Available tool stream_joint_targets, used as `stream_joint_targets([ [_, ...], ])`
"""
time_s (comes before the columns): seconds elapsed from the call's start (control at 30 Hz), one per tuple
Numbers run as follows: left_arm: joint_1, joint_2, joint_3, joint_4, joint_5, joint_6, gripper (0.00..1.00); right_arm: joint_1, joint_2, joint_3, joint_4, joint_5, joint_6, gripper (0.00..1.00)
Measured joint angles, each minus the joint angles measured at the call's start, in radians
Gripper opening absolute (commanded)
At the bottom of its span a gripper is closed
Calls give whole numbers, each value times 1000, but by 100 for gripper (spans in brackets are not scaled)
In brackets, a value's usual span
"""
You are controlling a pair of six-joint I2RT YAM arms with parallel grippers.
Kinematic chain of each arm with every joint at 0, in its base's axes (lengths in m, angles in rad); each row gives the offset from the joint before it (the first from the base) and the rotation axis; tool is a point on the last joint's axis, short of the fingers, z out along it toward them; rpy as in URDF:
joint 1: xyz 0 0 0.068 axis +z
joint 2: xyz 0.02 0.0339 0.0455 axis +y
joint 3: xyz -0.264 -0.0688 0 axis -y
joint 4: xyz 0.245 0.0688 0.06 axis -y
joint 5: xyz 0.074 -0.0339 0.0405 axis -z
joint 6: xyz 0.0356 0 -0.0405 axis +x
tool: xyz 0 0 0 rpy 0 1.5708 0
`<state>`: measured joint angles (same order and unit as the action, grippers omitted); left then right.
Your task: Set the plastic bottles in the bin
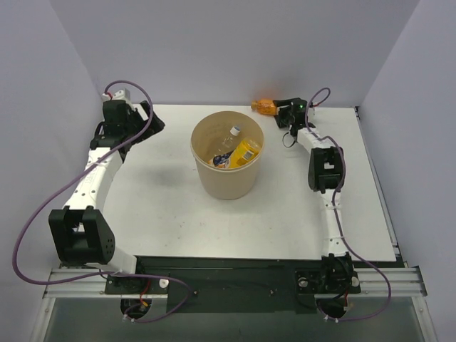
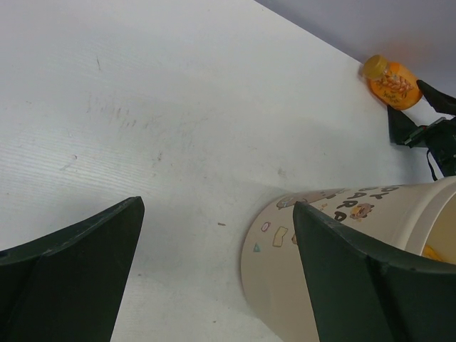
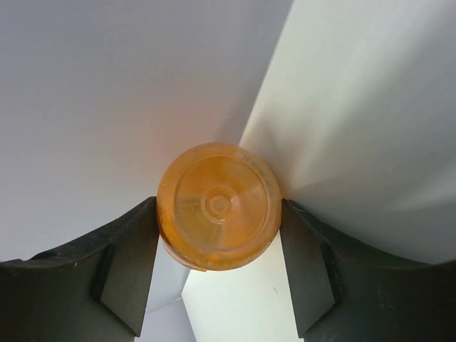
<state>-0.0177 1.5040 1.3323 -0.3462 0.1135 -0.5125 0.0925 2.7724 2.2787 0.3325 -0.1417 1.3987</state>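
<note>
The tan bin [image 1: 226, 178] stands mid-table. Inside it lie a clear bottle [image 1: 229, 140] with a white cap and an orange-yellow bottle [image 1: 246, 152]; something blue shows beside them. I cannot make out a yellow bottle with a blue cap. The squat orange bottle [image 1: 263, 106] lies at the back wall. My right gripper [image 1: 277, 109] is shut on it; in the right wrist view its round base [image 3: 217, 206] sits between both fingers [image 3: 128, 263]. My left gripper [image 1: 147, 120] is open and empty at the back left, over bare table left of the bin [image 2: 320, 249].
The walls close in at the back and on both sides. In the left wrist view the orange bottle [image 2: 390, 82] and the right gripper's dark fingers [image 2: 417, 117] show at the far wall. The table's right edge [image 1: 376, 185] runs beside the right arm.
</note>
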Motion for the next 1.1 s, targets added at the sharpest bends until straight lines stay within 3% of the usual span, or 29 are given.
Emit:
stream_joint_targets([
  [0.4,-1,-76,-70,-4,-5,2,97,-74,-344,-601,172,-74,11,38],
  [0.63,-1,-210,-130,-10,-8,3,97,-134,-662,-943,163,-139,-67,35],
  [0.83,-1,-309,-186,-26,-6,3,97,-161,-1000,-1074,97,-167,-186,35],
  [1.1,-1,-376,-214,-58,14,21,97,-136,-1345,-1070,-78,-177,-374,36],
])
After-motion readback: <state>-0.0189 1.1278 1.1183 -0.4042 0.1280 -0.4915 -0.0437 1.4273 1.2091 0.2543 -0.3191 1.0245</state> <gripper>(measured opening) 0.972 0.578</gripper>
